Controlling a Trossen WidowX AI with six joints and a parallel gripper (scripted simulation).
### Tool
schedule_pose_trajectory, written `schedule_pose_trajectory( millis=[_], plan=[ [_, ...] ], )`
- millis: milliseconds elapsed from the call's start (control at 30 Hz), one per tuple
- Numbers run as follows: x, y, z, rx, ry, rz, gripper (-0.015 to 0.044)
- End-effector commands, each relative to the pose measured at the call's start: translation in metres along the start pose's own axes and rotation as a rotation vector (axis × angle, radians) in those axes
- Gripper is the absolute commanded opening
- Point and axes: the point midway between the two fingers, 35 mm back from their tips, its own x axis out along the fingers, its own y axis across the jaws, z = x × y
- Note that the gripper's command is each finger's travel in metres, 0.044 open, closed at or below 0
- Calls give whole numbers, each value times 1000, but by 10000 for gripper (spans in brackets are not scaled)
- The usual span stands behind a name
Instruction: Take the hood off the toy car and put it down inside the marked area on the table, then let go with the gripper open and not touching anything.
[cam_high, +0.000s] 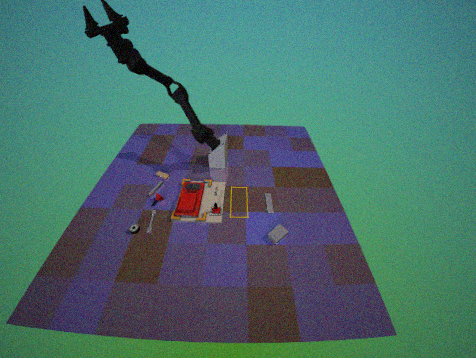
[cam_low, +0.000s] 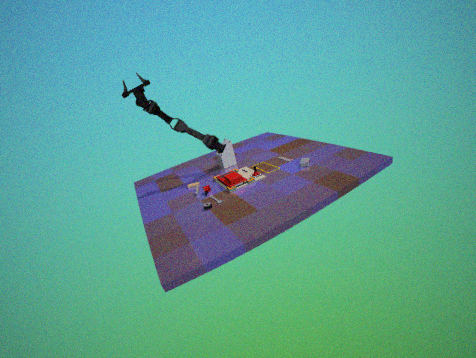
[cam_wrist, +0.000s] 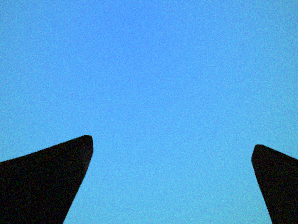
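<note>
My gripper (cam_high: 94, 4) (cam_low: 131, 78) (cam_wrist: 176, 150) is wide open and empty, high above and behind the table, far from everything; the wrist view shows only background between its fingers. The red toy car (cam_high: 189, 201) (cam_low: 230, 179) lies on the table in front of the arm's base, with orange-yellow corner pieces around it. A raised red panel shows on it; whether this is the hood is too small to tell. The marked area, a yellow outline (cam_high: 239, 217) (cam_low: 273, 165), lies to the car's right and nothing shows inside it.
A pale board (cam_high: 217, 192) with a small red and black part (cam_high: 215, 210) adjoins the car. Left are a tan block (cam_high: 162, 175), a grey bar (cam_high: 156, 188), a red piece (cam_high: 158, 198), a wrench-like tool (cam_high: 151, 221) and a roll (cam_high: 134, 228). Right are a strip (cam_high: 269, 203) and a grey block (cam_high: 278, 233).
</note>
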Motion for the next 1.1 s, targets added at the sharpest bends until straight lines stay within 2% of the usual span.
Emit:
schedule_pose_trajectory(
  millis=[0, 300, 567, 800, 1067],
  plan=[
    [2, 5, -42, 65, 103, -8, 440],
    [-5, 27, -155, 255, 385, -44, 440],
    [-29, 60, -248, 404, 647, -77, 440],
    [-64, 96, -318, 490, 878, -92, 440],
    [-129, 134, -392, 525, 1179, -83, 440]
  ],
)
